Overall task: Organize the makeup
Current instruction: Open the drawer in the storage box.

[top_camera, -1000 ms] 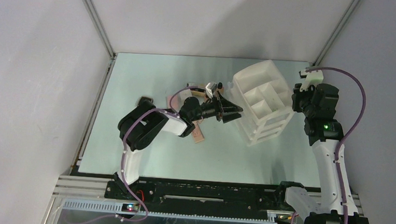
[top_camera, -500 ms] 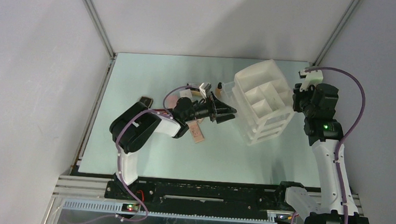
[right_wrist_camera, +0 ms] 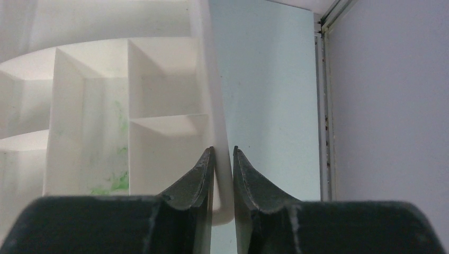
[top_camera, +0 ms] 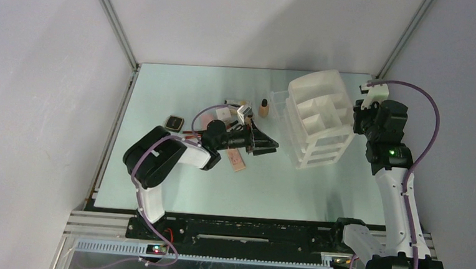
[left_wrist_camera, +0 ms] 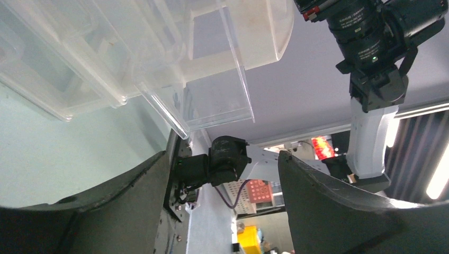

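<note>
the left end effector hangs near the middle of the top view, released, with its fingers spread wide and nothing between them. its wrist view shows the two dark fingers far apart, looking up at a clear drawer that sticks out of the white organizer. at the right of the top view the right end effector is clenched on the organizer's thin right wall, with one finger inside a compartment and one outside.

the makeup lies on the worktop, left of the organizer. a beige bottle with a black cap stands upright just beside the protruding drawer. a flat pink palette lies partly under the left arm's wrist. a black square compact sits further left, and a small pale box lies above the left arm. thin pencils near the arm are too small to tell apart.
</note>
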Controlling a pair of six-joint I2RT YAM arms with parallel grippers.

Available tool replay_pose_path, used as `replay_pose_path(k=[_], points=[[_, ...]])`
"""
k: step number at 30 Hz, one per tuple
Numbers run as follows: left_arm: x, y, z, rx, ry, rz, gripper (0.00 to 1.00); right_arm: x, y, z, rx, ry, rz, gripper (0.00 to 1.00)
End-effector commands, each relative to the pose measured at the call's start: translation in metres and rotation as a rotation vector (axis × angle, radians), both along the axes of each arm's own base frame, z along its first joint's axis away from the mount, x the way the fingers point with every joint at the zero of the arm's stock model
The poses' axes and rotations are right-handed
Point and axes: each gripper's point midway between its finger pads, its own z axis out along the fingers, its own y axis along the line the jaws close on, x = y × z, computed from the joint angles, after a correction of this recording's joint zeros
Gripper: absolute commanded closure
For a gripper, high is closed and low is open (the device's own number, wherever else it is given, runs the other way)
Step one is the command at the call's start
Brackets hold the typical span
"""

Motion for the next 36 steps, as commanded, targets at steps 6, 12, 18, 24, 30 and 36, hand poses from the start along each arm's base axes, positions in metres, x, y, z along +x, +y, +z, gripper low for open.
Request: replay_pose_path(k=[6,12,18,24,30,36], points=[[0.007,0.024,0.017,0.215,-0.434,0.014,0.10,0.010,0.004,0.035,-0.062,-0.135,0.065,0.75],[0.018,0.042,0.044,0.427,-0.755,0.005,0.06,0.012,0.001,0.032,-0.121,-0.121,0.083,0.75],[0.033,0.038,0.082,0.550,-1.035,-0.090,0.06,0.017,0.004,0.029,-0.160,-0.106,0.137,0.75],[0.037,0.024,0.103,0.570,-1.330,-0.258,0.07,0.023,0.004,0.038,-0.144,-0.098,0.207,0.75],[0.040,0.010,0.091,0.639,-1.672,-0.490,0.12,0.029,0.008,0.036,-0.131,-0.079,0.251,0.75],[0.048,-0.009,0.073,0.661,-1.880,-0.635,0.18,0.030,0.011,0.026,-0.108,-0.049,0.268,0.75]])
